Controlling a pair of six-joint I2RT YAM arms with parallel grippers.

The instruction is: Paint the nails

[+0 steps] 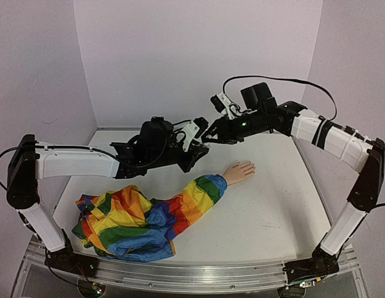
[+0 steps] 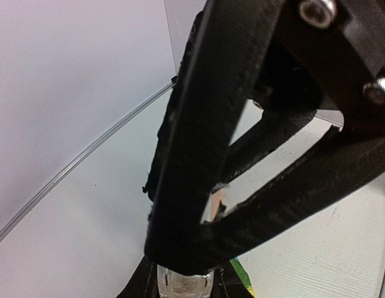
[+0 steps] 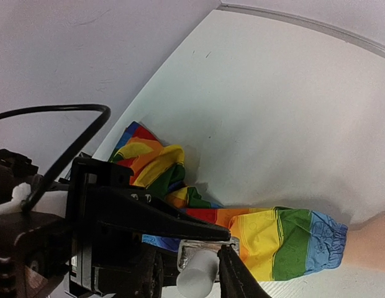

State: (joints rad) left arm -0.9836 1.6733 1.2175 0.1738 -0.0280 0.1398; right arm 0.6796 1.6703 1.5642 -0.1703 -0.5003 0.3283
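The pale mannequin hand (image 1: 240, 171) lies flat on the table at the end of the rainbow sleeve (image 1: 195, 197); its nails are too small to make out. Both grippers meet in the air just left of and above the hand. My left gripper (image 1: 194, 148) (image 2: 183, 280) is shut on a small clear bottle (image 2: 183, 284) (image 3: 208, 247). My right gripper (image 1: 208, 136) (image 3: 194, 283) is closed around the bottle's white cap (image 3: 199, 273). In the left wrist view the right gripper's black fingers (image 2: 192, 155) hide the cap. The sleeve cuff (image 3: 292, 239) and wrist (image 3: 374, 242) show below in the right wrist view.
The rest of the rainbow garment (image 1: 121, 220) lies bunched at the front left. Pale walls close in the table at the back and sides. A metal rail (image 1: 192, 274) runs along the near edge.
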